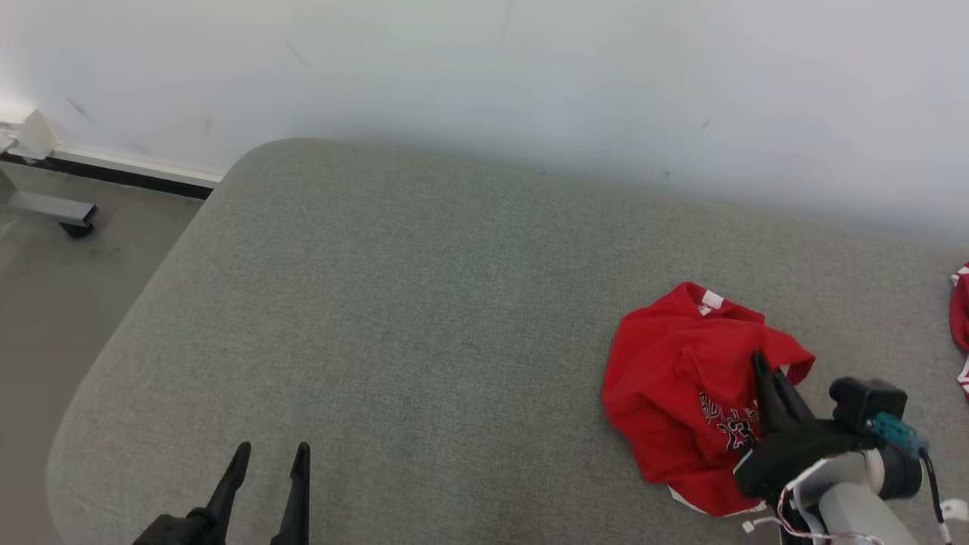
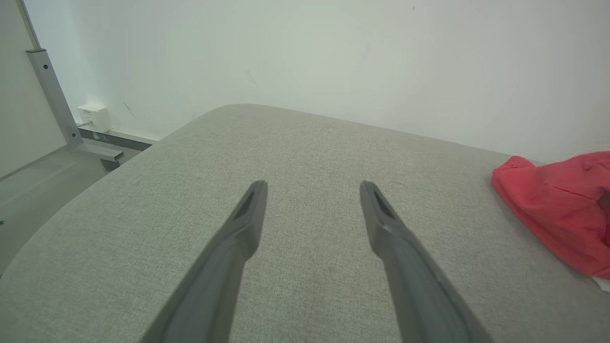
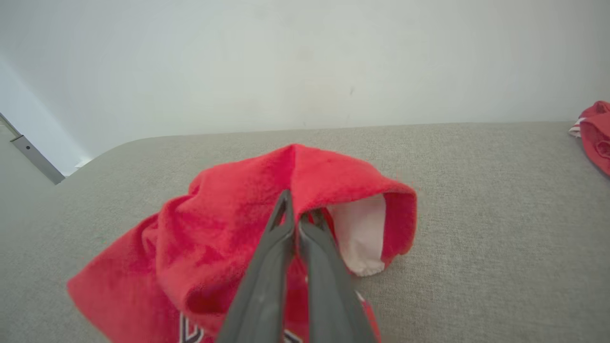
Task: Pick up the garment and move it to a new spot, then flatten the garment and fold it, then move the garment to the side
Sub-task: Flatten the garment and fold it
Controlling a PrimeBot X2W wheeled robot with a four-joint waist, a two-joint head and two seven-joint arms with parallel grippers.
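A crumpled red garment (image 1: 681, 386) with white trim and dark lettering lies at the right of the grey padded table (image 1: 424, 303). My right gripper (image 1: 759, 362) is shut on a raised fold of the garment (image 3: 228, 228); in the right wrist view its fingers (image 3: 281, 233) pinch the red cloth at the peak, right gripper (image 3: 296, 212). My left gripper (image 1: 271, 453) stands open above the bare table at the lower left, well apart from the garment. From the left wrist the left gripper (image 2: 312, 186) is spread wide, with the garment (image 2: 557, 205) at the right edge.
A second red cloth (image 1: 961, 318) lies at the table's far right edge, second red cloth (image 3: 595, 133). A white wall runs behind the table. The floor and a metal frame leg (image 1: 53, 208) are to the left of the rounded table corner.
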